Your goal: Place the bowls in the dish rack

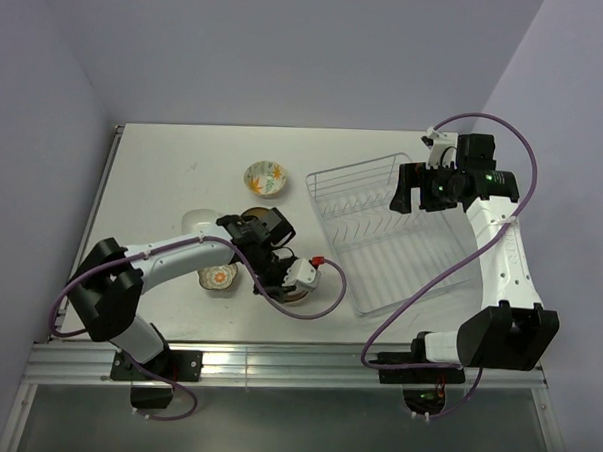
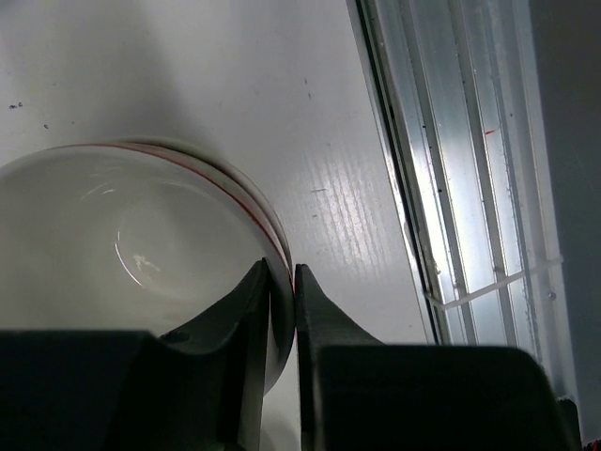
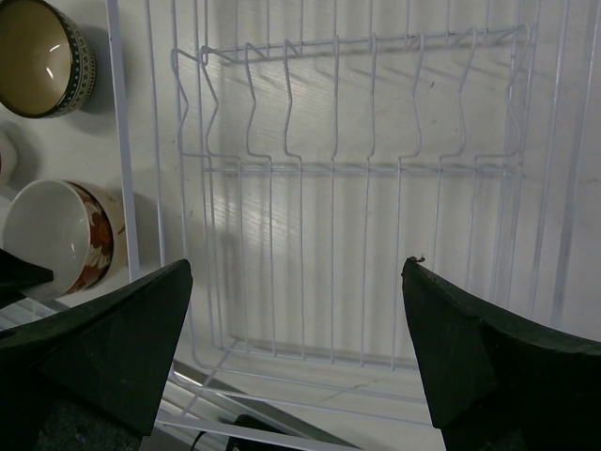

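the left gripper [image 2: 281,274] pinches the rim of the round bowl with a white inside and a red outer edge [image 2: 141,244], one finger inside the wall and one outside, jaws narrow. that bowl rests on the white table [image 1: 174,160] near its front edge, left of the white wire dish rack [image 1: 381,235]. the right gripper [image 3: 297,268] hangs over the rack, jaws spread wide, holding nothing. a cream bowl with orange flowers [image 1: 266,177] stands near the rack's far left corner.
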You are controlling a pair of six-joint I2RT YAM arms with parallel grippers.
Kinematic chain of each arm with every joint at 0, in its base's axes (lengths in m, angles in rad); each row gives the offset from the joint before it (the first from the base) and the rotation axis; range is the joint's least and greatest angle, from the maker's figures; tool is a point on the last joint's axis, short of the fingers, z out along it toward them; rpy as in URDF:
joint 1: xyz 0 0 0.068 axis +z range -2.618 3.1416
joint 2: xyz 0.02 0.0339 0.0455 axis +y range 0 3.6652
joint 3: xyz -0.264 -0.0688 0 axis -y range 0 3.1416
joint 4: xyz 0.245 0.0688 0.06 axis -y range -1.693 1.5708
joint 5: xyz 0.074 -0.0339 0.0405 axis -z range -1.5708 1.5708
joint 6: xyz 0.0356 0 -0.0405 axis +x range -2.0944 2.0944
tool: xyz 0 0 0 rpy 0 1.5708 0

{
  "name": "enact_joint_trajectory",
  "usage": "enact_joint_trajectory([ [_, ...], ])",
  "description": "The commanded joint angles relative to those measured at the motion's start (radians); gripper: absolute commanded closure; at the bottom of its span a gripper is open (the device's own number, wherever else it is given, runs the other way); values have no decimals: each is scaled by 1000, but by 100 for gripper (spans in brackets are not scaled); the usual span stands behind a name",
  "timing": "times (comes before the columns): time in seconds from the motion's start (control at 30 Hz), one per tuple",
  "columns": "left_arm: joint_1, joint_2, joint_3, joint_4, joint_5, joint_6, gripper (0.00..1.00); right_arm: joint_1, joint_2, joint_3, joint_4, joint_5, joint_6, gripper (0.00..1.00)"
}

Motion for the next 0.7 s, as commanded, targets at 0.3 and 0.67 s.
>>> enact_joint_trajectory([
  [0.3,-7,-49,22,-33,14,-27,100,1,-35,17,5,-24,-4,0],
  [0.67,-7,-222,147,17,-38,-125,100,2,-49,63,16,-112,79,0],
])
